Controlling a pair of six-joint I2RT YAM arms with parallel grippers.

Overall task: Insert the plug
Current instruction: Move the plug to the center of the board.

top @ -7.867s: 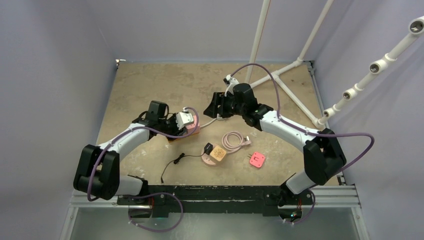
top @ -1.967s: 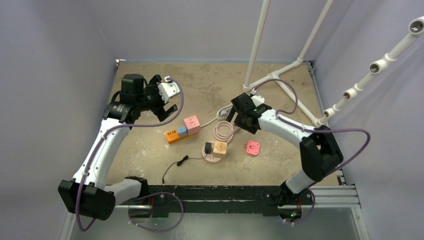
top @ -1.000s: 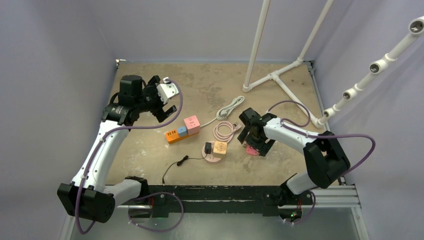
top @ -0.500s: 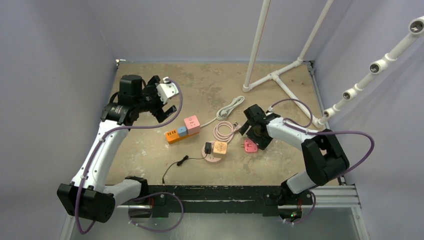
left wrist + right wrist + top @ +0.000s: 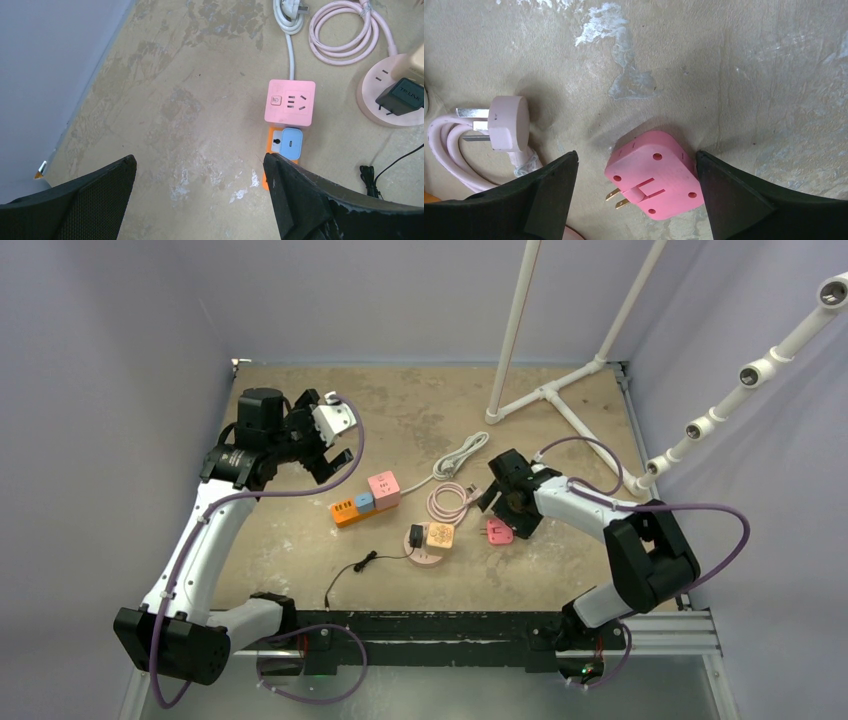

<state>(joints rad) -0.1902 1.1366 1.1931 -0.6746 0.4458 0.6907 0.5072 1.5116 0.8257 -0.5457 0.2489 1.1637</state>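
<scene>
right claw (image 5: 636, 162) swung over pink plug (image 5: 653, 182) | flat, prongs left

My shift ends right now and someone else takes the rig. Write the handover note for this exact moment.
Left gripper: open, empty, raised above the table near the pink cube socket and orange power strip.
Right gripper: open, low, jaws either side of the pink plug, not closed on it.
Pink plug: flat on the table, prongs visible, beside the coiled pink cable.
Done: right arm lined up for the grasp.
Left: grasp the plug, carry it to a socket, insert it. The cube's top socket is free.
</scene>
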